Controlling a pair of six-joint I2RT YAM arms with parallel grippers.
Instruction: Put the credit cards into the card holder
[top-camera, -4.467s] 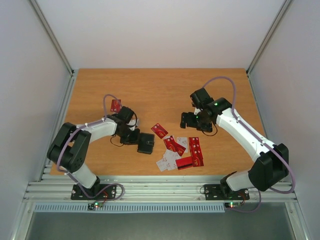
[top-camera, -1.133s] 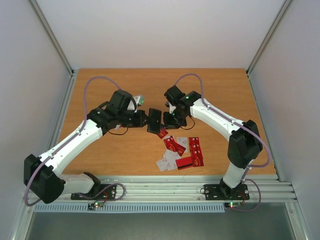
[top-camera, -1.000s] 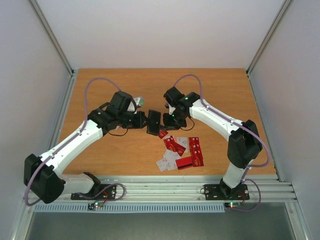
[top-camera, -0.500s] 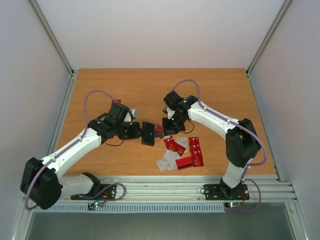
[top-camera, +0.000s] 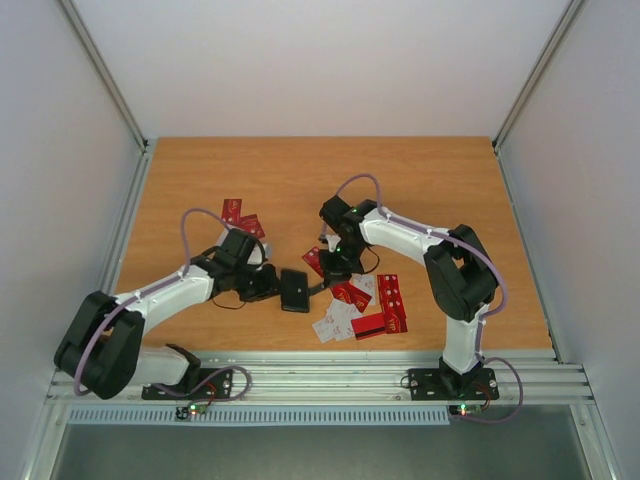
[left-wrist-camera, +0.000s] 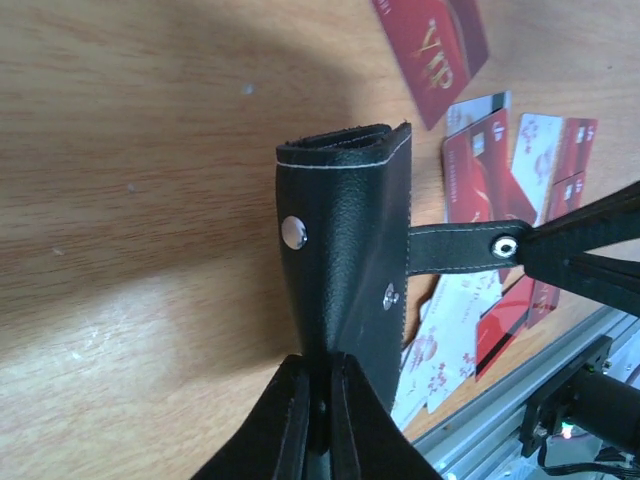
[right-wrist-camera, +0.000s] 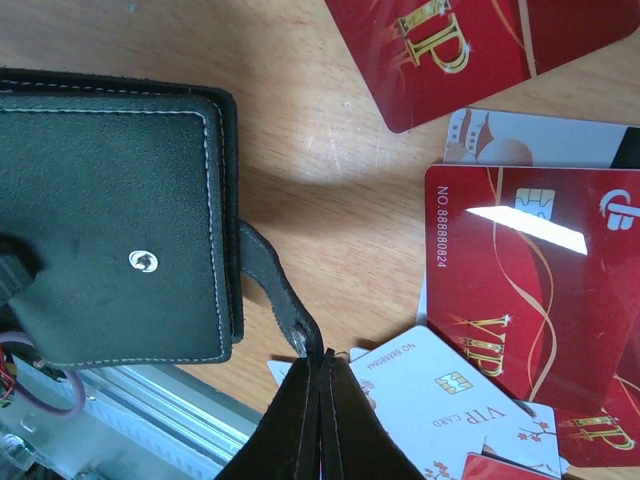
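Black card holder (top-camera: 294, 290), closed, long axis running straight out from the left gripper (left-wrist-camera: 319, 388), which clamps its near edge. Strap (left-wrist-camera: 452, 247) juts sideways toward the credit cards (top-camera: 368, 305); right gripper (right-wrist-camera: 320, 375) pinched tight on its tip.

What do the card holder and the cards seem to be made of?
Card holder: black leather or imitation, judging by fine grain and pale stitched edges; shiny metal snap. Credit cards: likely glossy plastic, given sharp glare on a red one.
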